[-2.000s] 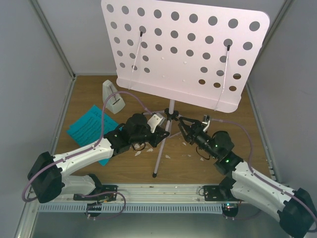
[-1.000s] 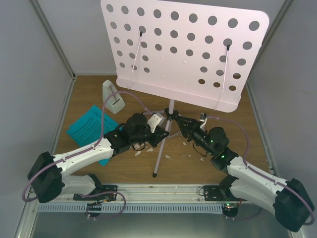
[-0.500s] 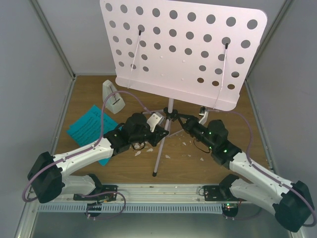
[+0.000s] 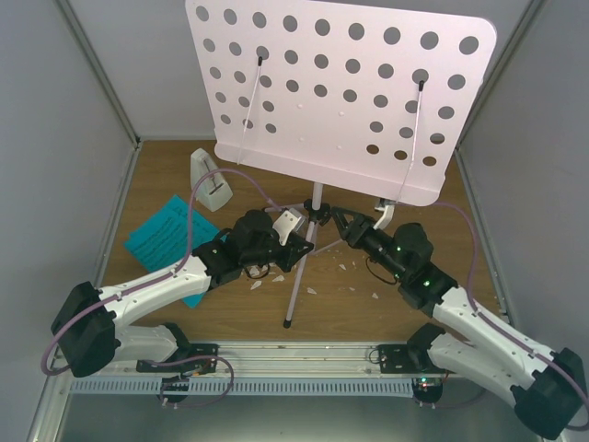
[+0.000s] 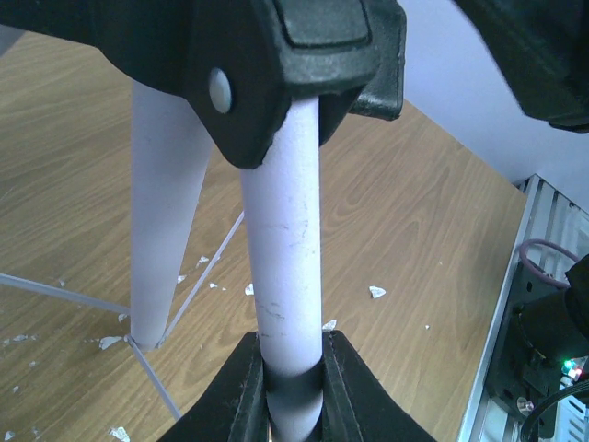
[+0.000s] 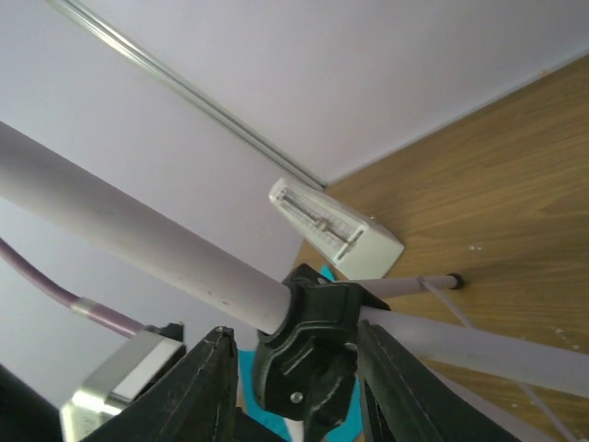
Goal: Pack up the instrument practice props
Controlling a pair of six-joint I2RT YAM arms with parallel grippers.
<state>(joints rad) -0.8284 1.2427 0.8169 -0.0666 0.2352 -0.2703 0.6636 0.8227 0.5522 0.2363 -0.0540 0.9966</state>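
Music stand (image 4: 340, 92) upright mid-table, both grippers at its tripod hub.

Hidden: the perforated desk blocks the back of the table (image 4: 442, 249) and most of the post from the top camera. The hub shows between the arms, and the left arm overlies one edge of the cyan sheet-music pages (image 4: 166, 235). The left gripper (image 4: 299, 241) is clamped on a white tube (image 5: 285, 230) just below the black collar (image 5: 276, 64), fingers (image 5: 241, 387) tight against it. Leg or centre post, cannot tell. The right gripper (image 6: 294, 345) is parted, one finger on each side of the collar with gaps showing, holding nothing. The metronome (image 4: 210, 181) stands at the back left, well clear of both grippers. The pages lie in front of it. White crumbs (image 4: 354, 276) are scattered under the tripod.
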